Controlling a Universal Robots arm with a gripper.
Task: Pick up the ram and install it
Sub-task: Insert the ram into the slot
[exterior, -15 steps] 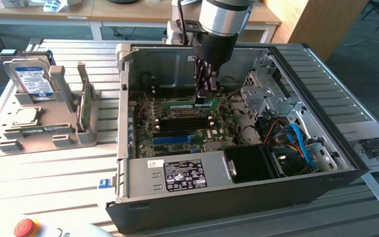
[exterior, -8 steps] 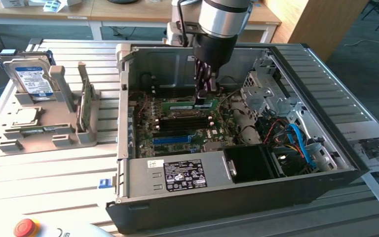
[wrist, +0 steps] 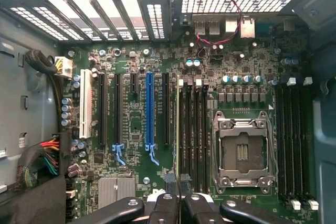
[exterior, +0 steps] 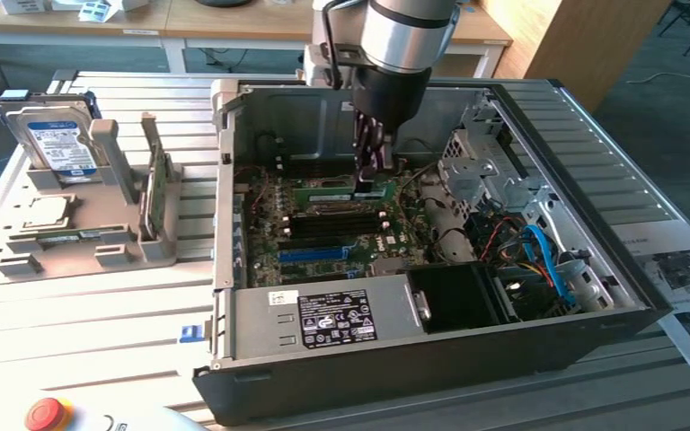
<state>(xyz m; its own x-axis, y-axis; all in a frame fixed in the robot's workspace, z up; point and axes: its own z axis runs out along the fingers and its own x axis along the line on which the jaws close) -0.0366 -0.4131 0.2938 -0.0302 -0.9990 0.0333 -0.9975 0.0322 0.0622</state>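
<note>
The ram (exterior: 323, 189), a long, narrow, thin green circuit-board stick, is held by the black two-fingered gripper (exterior: 373, 180) deep inside the open grey and black metal computer case (exterior: 261, 323). The fingers (wrist: 165, 205) are closed almost fully. Only a slim gap is left between them, and it is taken up by the thin board, so the stick is clamped by its flat faces.

In the wrist view the ram is seen edge-on as a pale line. It lies along the outermost of the long black memory slots (wrist: 194, 129), on the side away from the square silver processor socket (wrist: 241, 150). It is carried on edge and parallel to the slots, presumably so that its contact edge can be met squarely by the socket. The arm is brought down from straight above, probably because the case walls leave room for nothing else.

The stick is judged to be still several centimetres above the slot on the green motherboard (wrist: 136, 171). It is not yet seated.

At the exterior view's left, well apart from the case, a silver hard drive with a blue label (exterior: 55, 139) is kept upright in a grey plastic parts stand (exterior: 141, 251).
</note>
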